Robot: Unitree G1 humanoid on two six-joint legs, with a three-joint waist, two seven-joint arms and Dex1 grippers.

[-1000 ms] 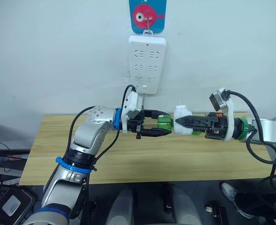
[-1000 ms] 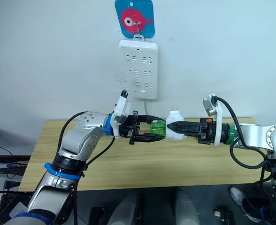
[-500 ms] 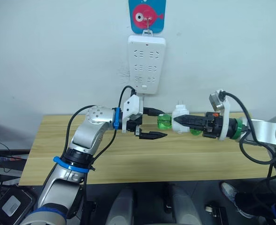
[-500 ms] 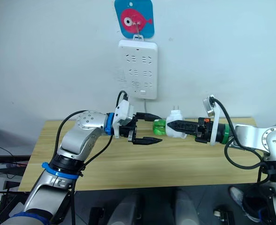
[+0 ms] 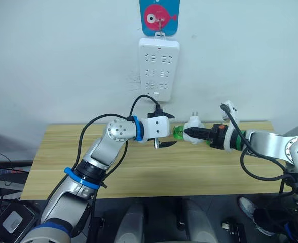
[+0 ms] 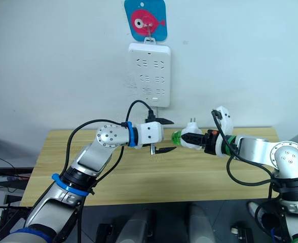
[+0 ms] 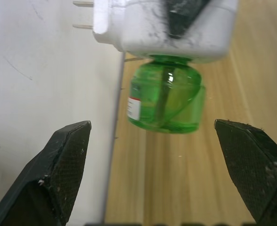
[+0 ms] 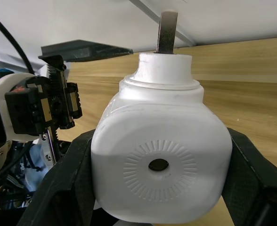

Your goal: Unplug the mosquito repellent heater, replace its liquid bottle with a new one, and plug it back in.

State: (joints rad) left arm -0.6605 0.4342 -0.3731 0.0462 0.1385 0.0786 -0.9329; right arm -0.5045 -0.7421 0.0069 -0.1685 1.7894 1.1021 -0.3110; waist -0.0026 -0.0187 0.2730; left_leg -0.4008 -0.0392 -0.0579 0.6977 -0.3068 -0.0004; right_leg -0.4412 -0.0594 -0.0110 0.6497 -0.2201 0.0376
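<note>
Counted: one mosquito repellent heater [image 5: 193,124], white, with two metal prongs; one green liquid bottle [image 7: 167,100] fitted into its end; one white power strip [image 5: 159,69] hung on the wall under one blue fish plaque [image 5: 159,16]; one wooden table [image 5: 149,167]; two end effectors.

Held in mid-air above the table, below and to the right of the power strip, prongs pointing up. Gripped at the heater body by the right end effector [image 5: 188,132], both black fingers closed flat against its sides, vent hole facing the right wrist camera. Bottle projecting from the heater toward the left end effector [image 5: 168,129].

Left end effector spread wide, holding nothing. Bottle seen from the left wrist between and just beyond the two fingertips [image 7: 68,155], touching neither.

Compared with one second before: left fingers then closed around the bottle, since released and opened. Left wrist rolled over and fingertips drawn back from the bottle. Right arm pulled inward, heater carried slightly left and turned. Bottle still seated in the heater. Power strip and plaque unchanged.
</note>
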